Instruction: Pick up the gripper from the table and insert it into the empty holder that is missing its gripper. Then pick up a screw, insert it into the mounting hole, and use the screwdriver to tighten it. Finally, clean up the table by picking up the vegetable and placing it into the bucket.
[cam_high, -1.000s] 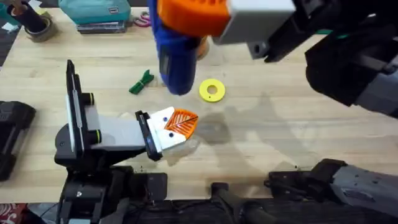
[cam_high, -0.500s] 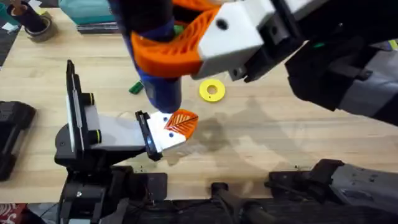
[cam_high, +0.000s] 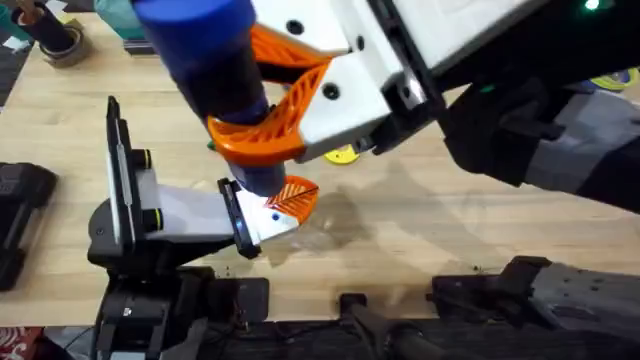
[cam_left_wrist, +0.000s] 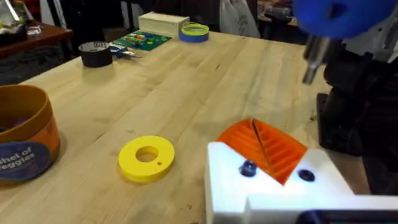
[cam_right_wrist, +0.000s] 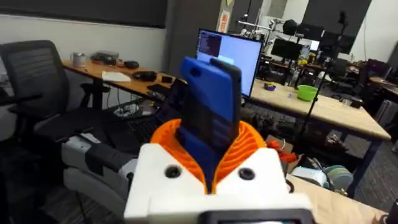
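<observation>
Since the earlier frame the right gripper, its orange fingers clamped around the blue screwdriver, has swung lower and leftward over the left arm's white holder. The screwdriver's metal tip hangs just above the seated orange gripper. Open table lies rightward; the bucket sits beside a yellow disc.

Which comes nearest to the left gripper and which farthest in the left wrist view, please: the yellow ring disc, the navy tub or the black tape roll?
From the left gripper:
1. Yellow ring disc, on the table just beside the orange finger.
2. Navy tub, farther out at the view's edge.
3. Black tape roll, far across the table.
</observation>
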